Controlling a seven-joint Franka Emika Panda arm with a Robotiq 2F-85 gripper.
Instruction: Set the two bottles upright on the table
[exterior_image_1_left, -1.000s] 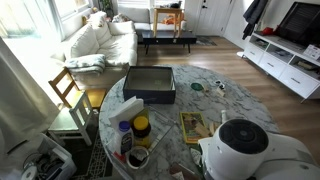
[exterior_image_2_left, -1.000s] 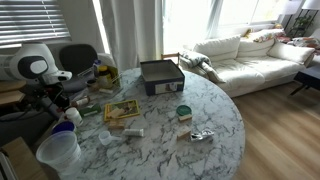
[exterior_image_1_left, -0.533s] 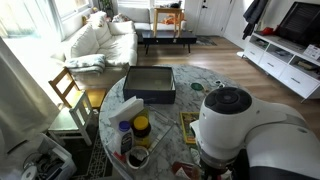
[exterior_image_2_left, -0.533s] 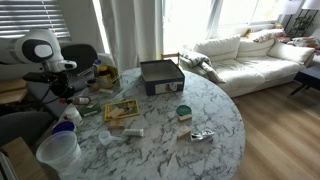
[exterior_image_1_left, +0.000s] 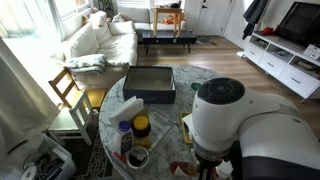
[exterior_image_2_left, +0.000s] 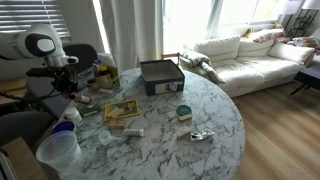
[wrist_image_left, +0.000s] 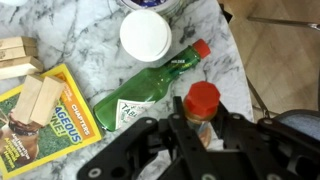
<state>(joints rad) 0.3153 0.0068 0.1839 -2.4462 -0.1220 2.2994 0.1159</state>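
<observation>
Marble table (wrist_image_left: 66, 20) | wrist view only — gripper (wrist_image_left: 204, 128) clamped on red-capped bottle (wrist_image_left: 203, 98) | second bottle (wrist_image_left: 148, 96) lying beside

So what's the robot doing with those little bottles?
The robot's tool is shut around a red-capped bottle, seen from its cap end in the wrist view. The green bottle lies on its side on the marble table, beside a yellow magazine. That one is not yet stood up.
</observation>
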